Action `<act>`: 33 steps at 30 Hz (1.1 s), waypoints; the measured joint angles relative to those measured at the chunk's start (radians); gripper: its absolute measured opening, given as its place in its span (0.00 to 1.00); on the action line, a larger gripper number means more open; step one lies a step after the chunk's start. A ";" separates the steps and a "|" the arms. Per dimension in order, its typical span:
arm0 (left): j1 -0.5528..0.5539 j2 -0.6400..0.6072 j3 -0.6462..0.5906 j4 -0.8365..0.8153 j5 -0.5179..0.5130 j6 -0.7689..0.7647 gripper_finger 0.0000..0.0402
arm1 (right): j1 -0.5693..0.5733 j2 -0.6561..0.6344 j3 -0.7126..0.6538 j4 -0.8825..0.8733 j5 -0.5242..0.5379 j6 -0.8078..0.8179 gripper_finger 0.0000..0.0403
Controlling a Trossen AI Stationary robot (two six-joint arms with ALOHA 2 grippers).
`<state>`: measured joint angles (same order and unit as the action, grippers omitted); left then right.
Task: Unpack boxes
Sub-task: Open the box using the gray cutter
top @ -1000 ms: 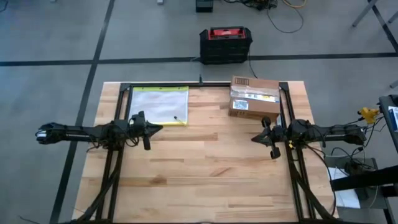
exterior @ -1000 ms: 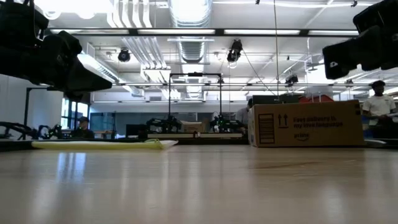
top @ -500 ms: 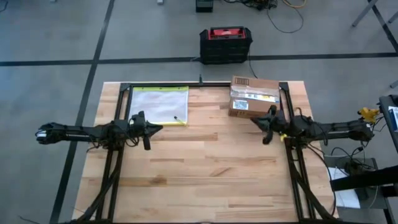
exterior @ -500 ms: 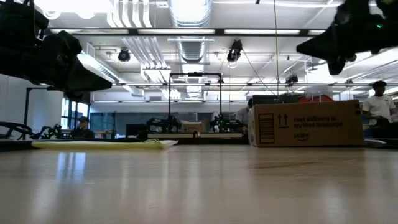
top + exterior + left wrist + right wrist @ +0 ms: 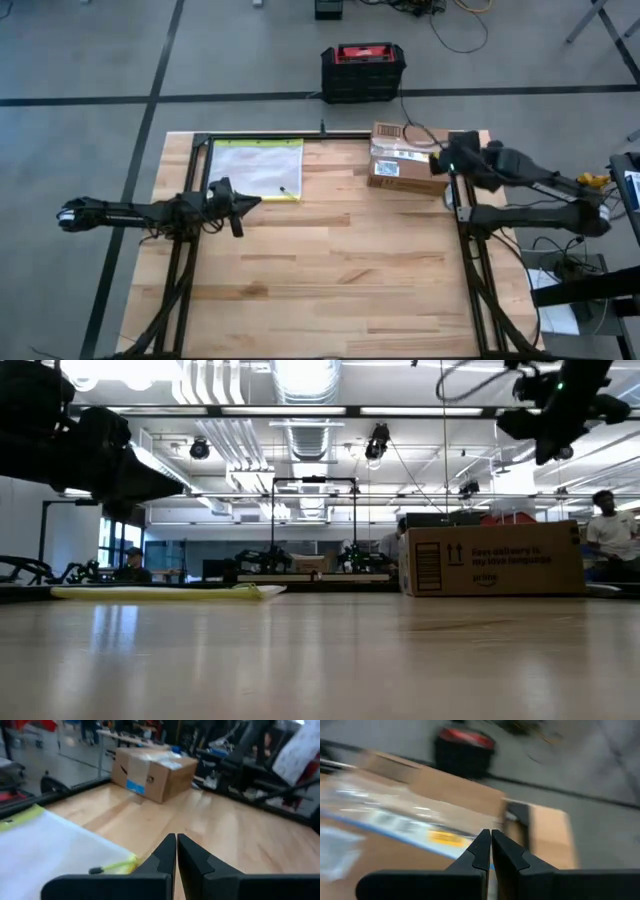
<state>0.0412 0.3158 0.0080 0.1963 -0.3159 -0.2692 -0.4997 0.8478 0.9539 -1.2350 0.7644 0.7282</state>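
The right tool (image 5: 447, 163) is seen in the high view at the upper right of the frame, held over the right part of the box (image 5: 405, 158), with its fingers (image 5: 481, 851) pressed together and nothing between them. In the right wrist view the clenched fingertips are pointed down at the taped, labelled top of the box (image 5: 410, 820), and whether the top is touched cannot be told. In the low view the same tool (image 5: 548, 445) is shown at the upper right of the frame, above the box (image 5: 490, 559) and clear of its front face. The box is placed on the tabletop (image 5: 330, 270) at the upper right of the high view, close to the far edge, with its white labels facing up. The left tool (image 5: 240, 203) is found at the left of centre in the high view, clenched and empty, its fingertips by the middle of the pouch's near edge. In the left wrist view its fingers (image 5: 168, 851) are closed together above the yellow edge of the pouch (image 5: 55, 850), and the box (image 5: 152, 770) is seen well apart at the top of that frame. A black and red case (image 5: 362, 70) is set on the floor (image 5: 90, 60) beyond the tabletop, at the top centre of the high view. A person (image 5: 608, 530) is visible at the right edge of the low view, in the room behind the box.
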 joint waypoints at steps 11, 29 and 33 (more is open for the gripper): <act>-0.020 0.068 0.000 0.033 0.039 -0.189 0.00 | -0.810 0.110 -0.071 0.192 -0.620 -0.526 0.01; -0.034 0.481 0.000 0.627 -0.046 -0.103 0.00 | -0.657 0.265 -0.186 0.327 -0.517 -0.436 0.00; -0.034 0.569 0.000 0.686 -0.095 -0.086 0.00 | -0.620 0.300 -0.187 0.342 -0.533 -0.414 0.00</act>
<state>0.0071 0.8852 0.0078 0.8820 -0.4112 -0.3555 -1.1202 1.1482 0.7668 -0.8931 0.2313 0.3146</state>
